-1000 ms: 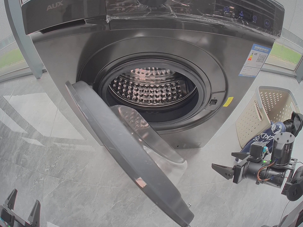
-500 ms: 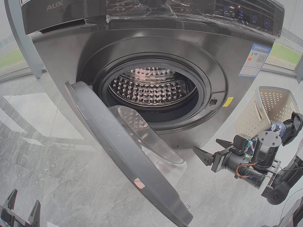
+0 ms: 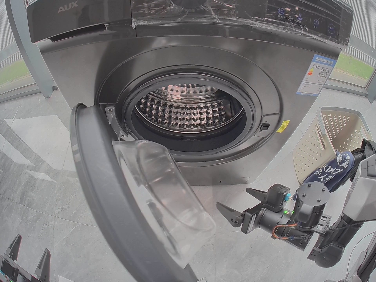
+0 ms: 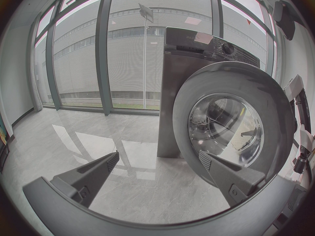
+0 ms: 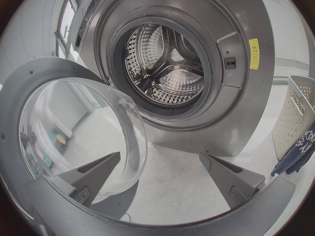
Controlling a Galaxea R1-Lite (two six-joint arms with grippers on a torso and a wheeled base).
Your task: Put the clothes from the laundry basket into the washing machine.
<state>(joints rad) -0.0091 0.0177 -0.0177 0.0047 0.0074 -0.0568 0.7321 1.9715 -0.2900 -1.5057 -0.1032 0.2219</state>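
Washer door open, both grippers spread wide.
R gripper (image 3: 233, 198) jaws wide apart, holding nothing, low over floor in front of washing machine (image 3: 188, 55), betw. swung-out door (image 3: 98, 185) & laundry basket (image 3: 313, 149). Basket on floor at machine's right front corner; dark blue clothes (image 3: 333, 171) hang over its rim. L gripper (image 3: 32, 244) also wide, low, left of door.

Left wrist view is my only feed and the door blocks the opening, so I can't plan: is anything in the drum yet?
Observer: No, the drum looks empty; bare metal only.
Operator: Where are the clothes?
Observer: A dark blue garment hangs over the rim of the laundry basket, right of the washing machine.
Operator: Right gripper?
Observer: The right gripper is open, holding nothing, low between door and basket.
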